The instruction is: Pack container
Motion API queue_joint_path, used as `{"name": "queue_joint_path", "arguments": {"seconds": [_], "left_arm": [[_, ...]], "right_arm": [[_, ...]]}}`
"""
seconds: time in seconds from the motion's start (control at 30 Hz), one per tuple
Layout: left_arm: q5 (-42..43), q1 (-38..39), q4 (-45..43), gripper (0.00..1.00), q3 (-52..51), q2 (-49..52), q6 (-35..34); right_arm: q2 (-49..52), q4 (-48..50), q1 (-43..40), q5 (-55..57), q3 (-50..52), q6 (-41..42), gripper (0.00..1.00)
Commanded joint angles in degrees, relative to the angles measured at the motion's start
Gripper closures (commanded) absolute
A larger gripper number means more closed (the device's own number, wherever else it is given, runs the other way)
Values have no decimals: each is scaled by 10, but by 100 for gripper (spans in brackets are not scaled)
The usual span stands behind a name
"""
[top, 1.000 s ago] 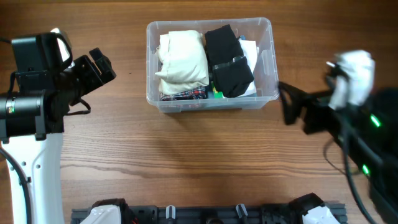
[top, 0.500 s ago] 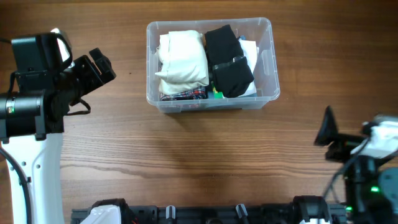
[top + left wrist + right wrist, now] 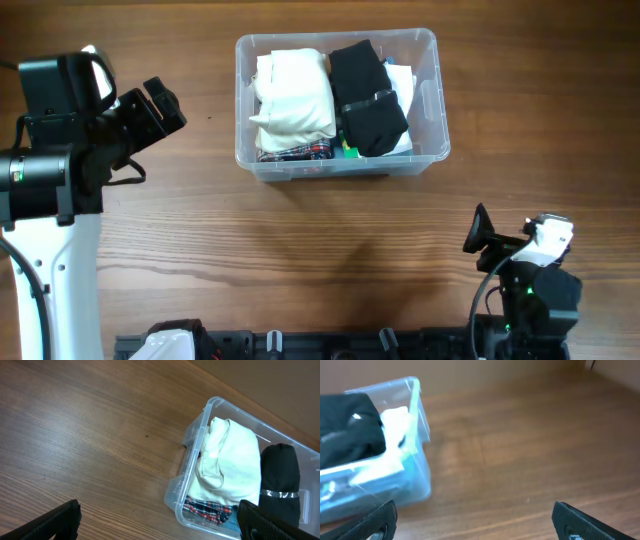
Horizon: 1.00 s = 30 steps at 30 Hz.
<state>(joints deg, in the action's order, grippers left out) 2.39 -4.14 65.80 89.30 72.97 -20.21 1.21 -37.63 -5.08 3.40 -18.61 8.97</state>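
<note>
The clear plastic container [image 3: 430, 120] stands at the table's back middle. It holds a cream folded garment [image 3: 293, 95], a black garment [image 3: 366, 95] and a plaid piece [image 3: 297, 152] at its front. It also shows in the left wrist view [image 3: 192, 460] and, blurred, in the right wrist view [image 3: 417, 425]. My left gripper [image 3: 160, 110] is open and empty, left of the container. My right gripper [image 3: 480, 240] is open and empty, low at the front right, well away from the container.
A black rail [image 3: 330, 345] with fittings runs along the table's front edge. The wooden table [image 3: 300, 240] stretches between the container and the rail.
The right arm has pulled back from beside the container's right end down to the front right corner. The left arm and the container have not moved.
</note>
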Motion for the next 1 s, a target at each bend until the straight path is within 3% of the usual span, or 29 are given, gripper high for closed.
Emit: {"name": "queue_joint_path", "arguments": {"seconds": [0.0,0.13,0.73,0.97], "left_arm": [[-6,-3,-2,0,0,0,5],[-6,-3,-2,0,0,0,5],[-6,-1,-3,0,-1,-10,5],[-60,30,-10,0,-73,-181,5]], "right_arm": [[-10,3,-4,-9,53,21,0],[-9,3,-4,-9,94,21,0],[-7,9,-4,-9,93,19,0],[-7,9,-4,-9,93,19,0]]}}
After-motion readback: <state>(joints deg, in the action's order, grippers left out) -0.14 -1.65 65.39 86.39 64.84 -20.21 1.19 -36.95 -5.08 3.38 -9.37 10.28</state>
